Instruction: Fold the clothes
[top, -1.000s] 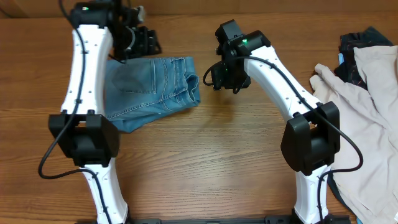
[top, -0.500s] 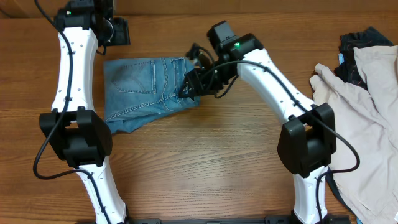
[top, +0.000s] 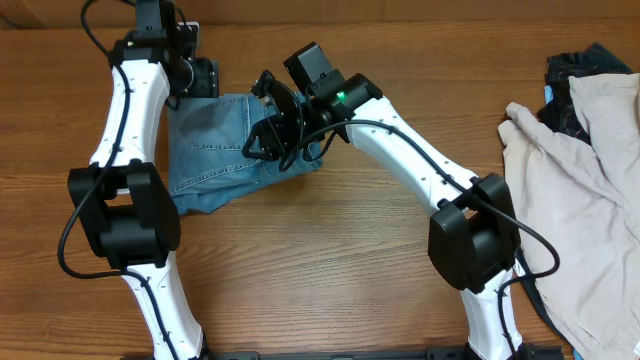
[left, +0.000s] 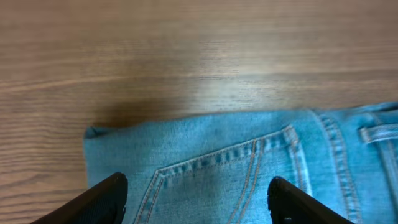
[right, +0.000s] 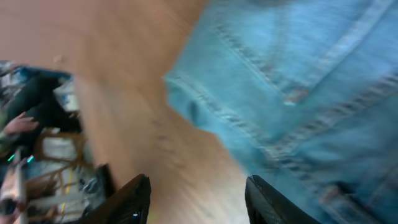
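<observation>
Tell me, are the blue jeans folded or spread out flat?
Folded. The jeans lie as a compact block on the table, no full-length legs showing, and another denim layer sticks out under the lower edge.

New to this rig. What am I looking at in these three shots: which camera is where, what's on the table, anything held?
Two white robot arms stand at a wooden table, each ending in a two-finger gripper. The wide picture comes from a fixed camera overhead. The other two come from a camera on each wrist, so the dark shapes at their bottom edge are that arm's own fingers. Blue jeans lie on the table's left side; a pile of other clothes sits at the right edge. The left gripper is at the jeans' far edge, the right gripper over their right end. Both look open and hold nothing. The right wrist picture is blurred.
</observation>
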